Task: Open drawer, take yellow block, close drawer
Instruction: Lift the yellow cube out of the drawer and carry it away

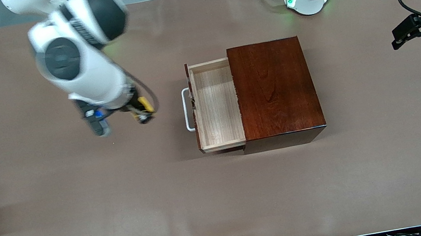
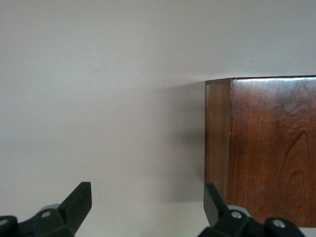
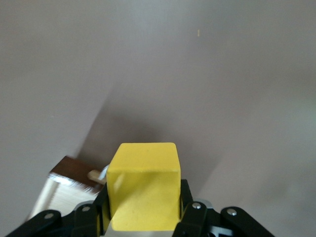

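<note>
One box (image 1: 276, 92) with one open drawer (image 1: 216, 106) and one handle (image 1: 187, 109); one yellow block (image 3: 143, 185); two pincers.

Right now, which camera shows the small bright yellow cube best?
The right wrist view: the small bright yellow cube fills the foreground, clamped in the right gripper. The front view shows only a yellow sliver; the left wrist view shows none.

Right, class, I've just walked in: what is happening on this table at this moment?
The right gripper holds the yellow block in the air over bare table, toward the right arm's end from the drawer. The drawer stands pulled out of the wooden box, its visible part empty, and is not yet closed. The left gripper waits open beside the box.
</note>
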